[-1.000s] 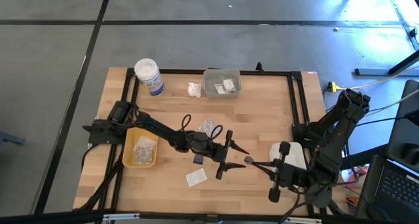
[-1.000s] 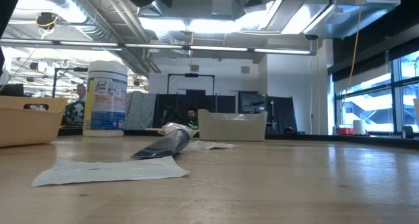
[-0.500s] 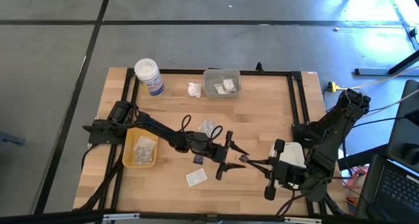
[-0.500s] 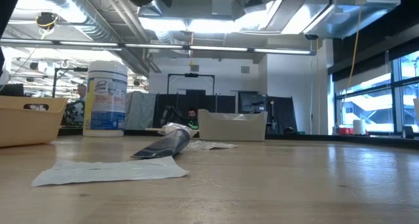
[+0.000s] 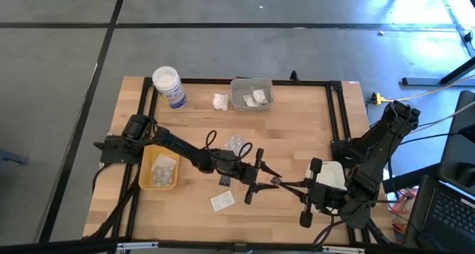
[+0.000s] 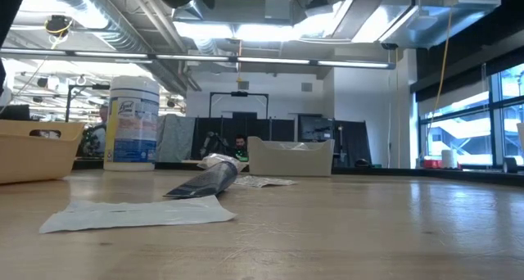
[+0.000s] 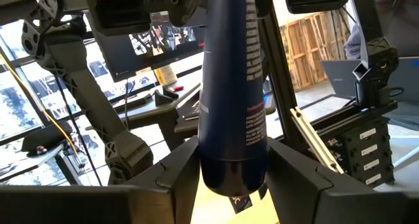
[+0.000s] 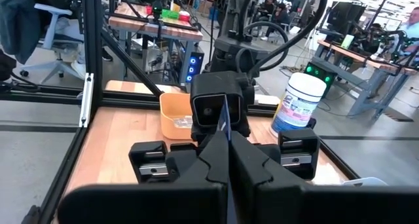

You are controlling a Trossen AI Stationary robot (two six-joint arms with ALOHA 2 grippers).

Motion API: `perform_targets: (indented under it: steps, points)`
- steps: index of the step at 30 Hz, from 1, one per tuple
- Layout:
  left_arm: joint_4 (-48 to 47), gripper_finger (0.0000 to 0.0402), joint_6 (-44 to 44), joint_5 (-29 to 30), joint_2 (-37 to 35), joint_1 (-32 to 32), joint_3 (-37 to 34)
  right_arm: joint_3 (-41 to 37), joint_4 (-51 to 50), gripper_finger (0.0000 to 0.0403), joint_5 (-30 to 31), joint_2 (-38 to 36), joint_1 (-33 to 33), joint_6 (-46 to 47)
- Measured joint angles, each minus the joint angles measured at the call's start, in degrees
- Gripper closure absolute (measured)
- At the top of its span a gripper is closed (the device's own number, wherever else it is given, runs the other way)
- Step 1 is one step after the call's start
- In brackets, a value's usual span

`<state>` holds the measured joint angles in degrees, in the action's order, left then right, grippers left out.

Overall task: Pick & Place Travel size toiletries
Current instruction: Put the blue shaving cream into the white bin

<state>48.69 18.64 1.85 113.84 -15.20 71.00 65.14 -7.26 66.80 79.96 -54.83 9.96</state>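
I see the two grippers meeting nose to nose above the table, past the yellow tray [image 5: 158,170] on its side toward the right arm. The dark tube [image 7: 232,106] hangs between them in the air. The right gripper [image 5: 283,183] is pressed together on the flat thin end of the tube. The left gripper [image 5: 260,177] has its fingers [image 7: 180,175] lying against both sides of the round end. A white sachet [image 5: 222,201] lies flat on the wood near the tray's corner, on the same side as the grippers. A clear blister pack [image 5: 236,145] lies a little beyond the left gripper from the tray.
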Motion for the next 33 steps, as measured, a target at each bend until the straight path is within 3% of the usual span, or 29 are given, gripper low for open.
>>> perform_targets:
  steps: [17,24,28,33]
  points:
    - [-0.06,0.0256,-0.88,-0.02,-0.02,-0.02,0.00,0.00,0.11,0.0389,-1.27,0.00,0.00,0.00]
    - [-0.76,0.0256,-2.56,0.00,-0.11,-0.02,0.00,4.63,-1.68,0.0317,-1.90,0.00,-0.69,-0.09]
    - [-4.12,0.0256,-4.80,0.02,-0.11,-0.07,0.00,11.72,-11.29,0.0267,-5.03,-0.02,-1.25,0.87]
    - [-12.30,0.0256,-9.79,0.02,-0.11,-0.21,0.00,18.77,-25.94,0.0212,-12.26,-0.04,0.86,9.76]
